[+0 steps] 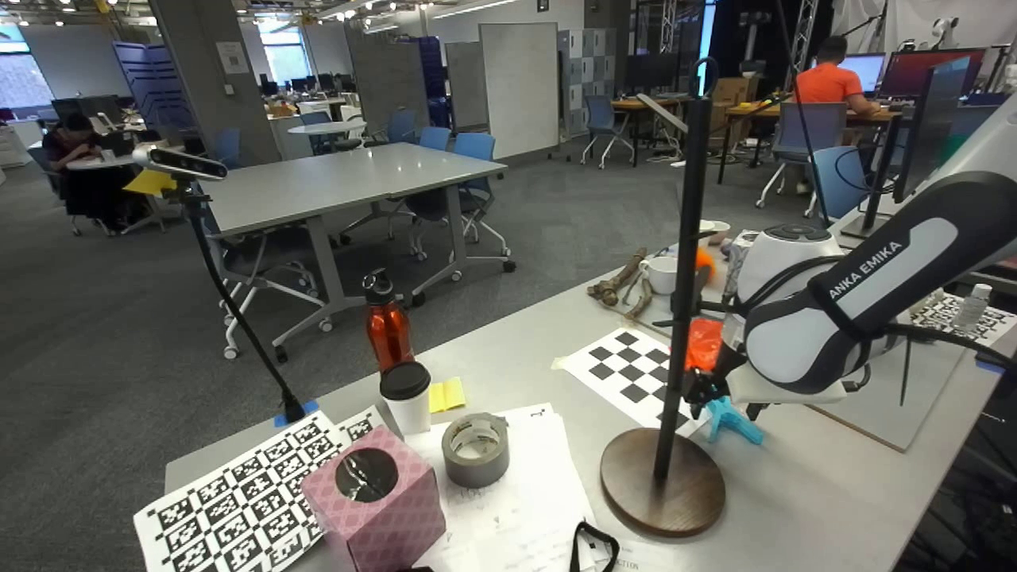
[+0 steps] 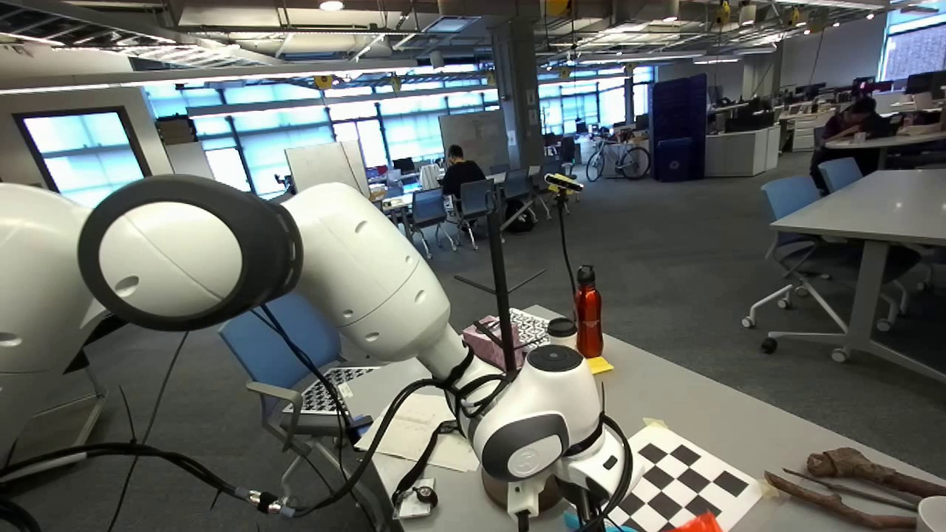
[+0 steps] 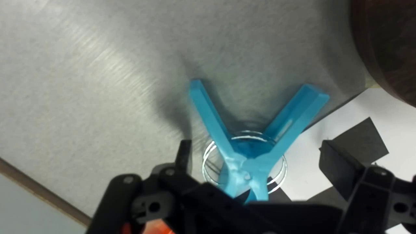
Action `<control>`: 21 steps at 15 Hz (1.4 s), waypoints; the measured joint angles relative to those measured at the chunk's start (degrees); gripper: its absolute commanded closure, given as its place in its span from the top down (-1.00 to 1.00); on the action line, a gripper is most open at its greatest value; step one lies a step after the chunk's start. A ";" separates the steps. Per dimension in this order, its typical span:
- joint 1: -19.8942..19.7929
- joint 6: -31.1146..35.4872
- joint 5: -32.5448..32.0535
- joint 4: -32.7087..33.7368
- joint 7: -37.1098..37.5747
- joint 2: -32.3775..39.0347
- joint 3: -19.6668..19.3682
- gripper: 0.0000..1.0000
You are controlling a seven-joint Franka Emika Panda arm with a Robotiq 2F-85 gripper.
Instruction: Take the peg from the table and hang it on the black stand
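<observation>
Straddling the peg (image 3: 248,162), the gripper (image 3: 256,144) has its fingers (image 3: 184,156) spread wide, with a gap on each side of the peg in the wrist view. The peg lies on the table (image 3: 97,97) between the fingers, its forked end reaching out past them. A checkered sheet (image 3: 305,162) runs beneath the right-hand finger in that view. Near the fingers, in an exterior view, the stand (image 1: 686,238) rises upright from its round base (image 1: 636,492); behind the fingers there, an orange piece (image 1: 703,345) shows.
</observation>
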 measured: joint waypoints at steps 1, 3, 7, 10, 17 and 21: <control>0.00 0.00 0.00 0.41 -0.09 0.35 -0.02 0.47; 0.00 0.00 0.00 1.03 -0.24 1.02 -0.13 0.17; 0.00 0.00 0.00 1.27 -0.31 1.01 -0.54 -0.24; 0.00 0.00 0.00 1.27 -0.31 1.00 -0.68 -0.25; 1.59 -0.07 -0.35 0.07 -0.92 -0.87 -3.81 -0.25; 2.28 -0.28 -0.69 -1.93 -3.18 -4.69 -4.70 -0.25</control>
